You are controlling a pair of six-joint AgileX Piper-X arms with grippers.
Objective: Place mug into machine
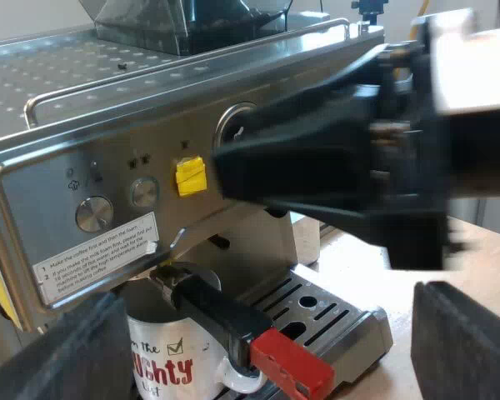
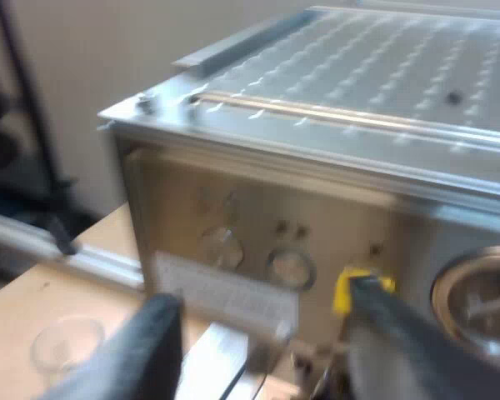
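My left hand (image 1: pixel 267 333) hung with its fingers wide apart, clamped on nothing, just short of the mug (image 1: pixel 162 367); the mug stood on the drip tray (image 1: pixel 337 321) under the holder (image 1: pixel 221 312), whose red end (image 1: pixel 287 367) jutted out between my fingers; I judged the mug as good as placed. The risk lay in pulling away: a finger could snag that red end or the mug's loop and drag the mug off the tray. Farther on, my right hand (image 2: pixel 262 317), fingers also apart, hovered close to the espresso machine (image 2: pixel 383 192) panel by the yellow tag (image 2: pixel 354 287); a small drift could press a button (image 2: pixel 290 268); a swing outward could topple the measuring glass (image 2: pixel 62 346) on the bench (image 2: pixel 25 308).
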